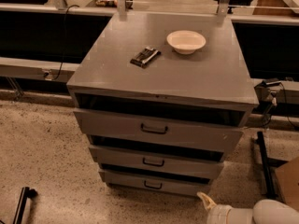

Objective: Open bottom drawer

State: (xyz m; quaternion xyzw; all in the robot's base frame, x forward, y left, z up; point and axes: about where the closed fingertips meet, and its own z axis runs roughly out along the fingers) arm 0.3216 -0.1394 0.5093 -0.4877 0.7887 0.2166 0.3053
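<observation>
The bottom drawer is the lowest, flattest grey front of the cabinet, with a small black loop handle. It sits close to flush with the fronts above it. My gripper shows at the lower right edge as a pale fingertip on a white arm. It is low near the floor, right of and below the drawer's right end, apart from the handle.
The middle drawer and the tall top drawer are above. A white bowl and a dark flat packet lie on the cabinet top. A black stand is right; a black bar lower left.
</observation>
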